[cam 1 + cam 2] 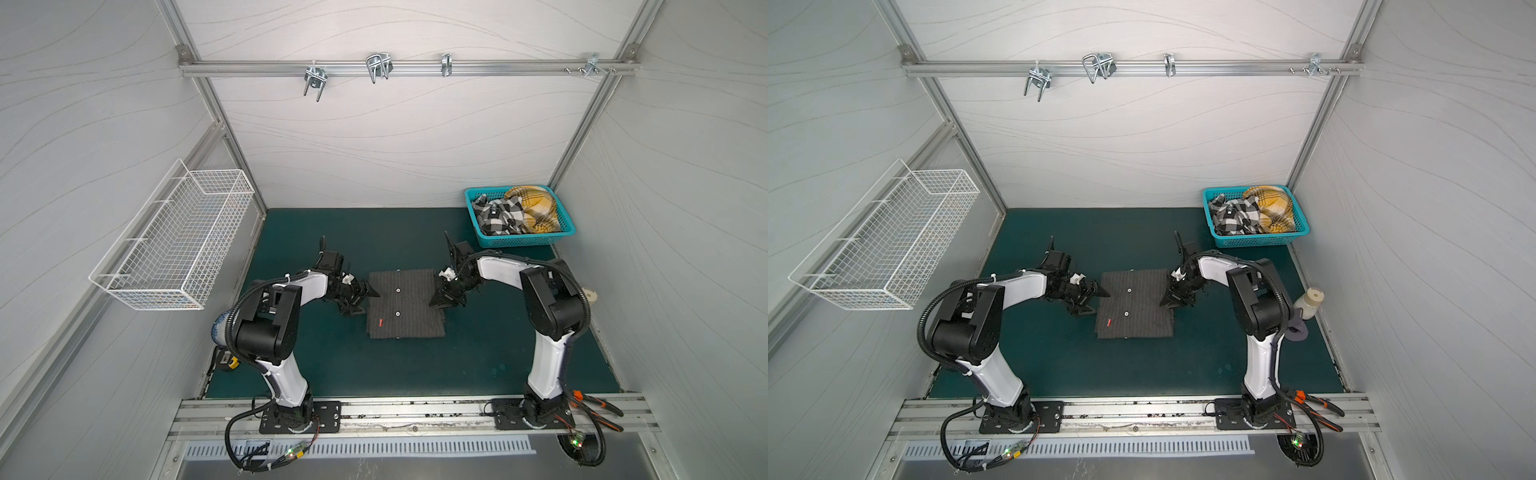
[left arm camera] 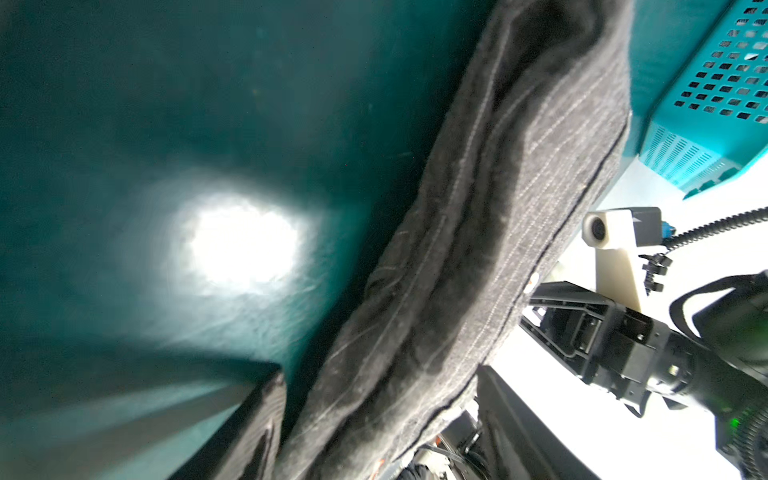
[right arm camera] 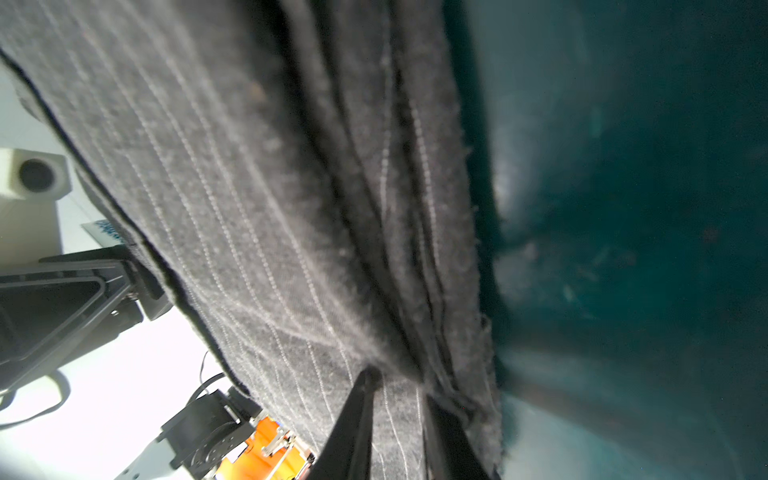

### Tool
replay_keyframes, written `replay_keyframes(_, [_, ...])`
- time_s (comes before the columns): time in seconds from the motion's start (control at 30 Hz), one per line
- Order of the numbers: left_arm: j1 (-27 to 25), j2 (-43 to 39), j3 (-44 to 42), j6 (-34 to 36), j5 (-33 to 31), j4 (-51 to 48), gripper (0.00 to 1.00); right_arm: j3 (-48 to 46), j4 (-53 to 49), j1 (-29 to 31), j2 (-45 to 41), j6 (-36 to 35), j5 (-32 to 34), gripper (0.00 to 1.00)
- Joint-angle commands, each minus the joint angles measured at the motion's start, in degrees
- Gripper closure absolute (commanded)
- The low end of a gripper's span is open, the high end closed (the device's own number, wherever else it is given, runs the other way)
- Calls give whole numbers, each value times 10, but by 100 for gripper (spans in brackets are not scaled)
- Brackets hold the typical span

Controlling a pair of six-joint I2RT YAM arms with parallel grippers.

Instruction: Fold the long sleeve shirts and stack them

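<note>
Charcoal pinstriped shirt (image 1: 405,305) at mid-bench, lying as a compact rectangle with its button placket uppermost and its edges roughly squared. It rested flat on the green bench (image 1: 332,365) between the two arms. The left fingers (image 1: 372,292) stood wide apart at the shirt's left edge. In the left wrist view the stacked layers ran between them without being clamped, so nothing was held on that side. The right fingers (image 1: 439,300) met the right edge. In the right wrist view they stood narrow, with a pucker of the side layers pinched between them. The black-and-white checked shirt (image 1: 498,216) and the mustard plaid shirt (image 1: 536,208) lay crumpled in the teal basket (image 1: 519,243) at the far right corner, well apart from the work.

Judged step — folding of the first shirt was essentially complete, and the bundle was being gripped for tidying or transfer. The next move probably called for the left fingers to close over every layer of their edge, and then for an even lift by both arms so that the fold did not slip open.
</note>
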Motion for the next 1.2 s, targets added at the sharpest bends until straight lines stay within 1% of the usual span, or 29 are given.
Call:
replay_keyframes(0.0, [-23,78,-38,14,-77,15,26,-36,11,5,54,2,66,77])
replay_keyframes(0.13, [-34,100,-28,14,-73,20,26,-44,18,5,57,6,65,78])
replay_keyframes(0.27, [-46,127,-23,-10,-53,65,26,-48,22,5,62,7,63,78])
replay_keyframes(0.4, [-61,153,-11,-19,-41,88,29,-45,23,5,68,6,63,78])
replay_keyframes(0.5, [-66,159,-11,-31,-26,119,33,-42,20,5,72,3,62,79])
replay_keyframes(0.6, [-69,156,-15,-43,-11,153,42,-41,20,5,74,3,62,79])
replay_keyframes(0.7, [-72,155,-16,-64,23,202,57,-41,19,5,73,3,61,80])
replay_keyframes(0.8, [-77,142,-16,-76,33,230,70,-40,17,5,71,2,60,80])
replay_keyframes(0.9, [-76,124,-8,-69,28,220,80,-38,10,5,64,2,58,80])
replay_keyframes(1.0, [-76,111,7,-54,20,195,90,-35,1,2,40,5,53,81])
replay_keyframes(1.17, [-76,94,30,-33,11,158,100,-22,-32,-6,-30,2,51,80])
